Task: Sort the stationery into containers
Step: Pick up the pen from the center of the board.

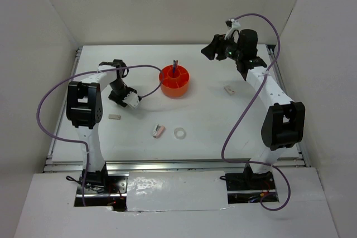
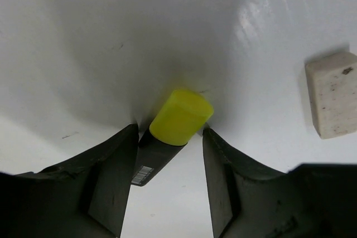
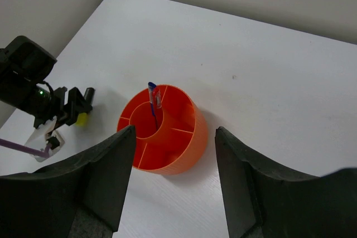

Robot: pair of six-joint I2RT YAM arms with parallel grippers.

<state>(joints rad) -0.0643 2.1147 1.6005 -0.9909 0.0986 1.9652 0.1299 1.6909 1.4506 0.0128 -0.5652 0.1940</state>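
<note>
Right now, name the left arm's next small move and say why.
Probably close the left fingers on the yellow piece: it lies on the table between their tips, with a gap on each side, so nothing is gripped yet.

A white table (image 1: 206,121) fills the middle of the top view, and its surface is smooth and a little glossy. Three plain, off-white panels stand around it: a back wall (image 1: 184,4) along the top of the frame, a left wall (image 1: 28,54) and a right wall (image 1: 329,54) at the sides. A thin metal rail (image 1: 167,164) runs along the near edge of the table. Below it, at the bottom of the frame, lies a white board (image 1: 167,215) with a bright patch of glare near its upper edge. The light is soft and even, and the shadows are weak. No window shows.
</note>
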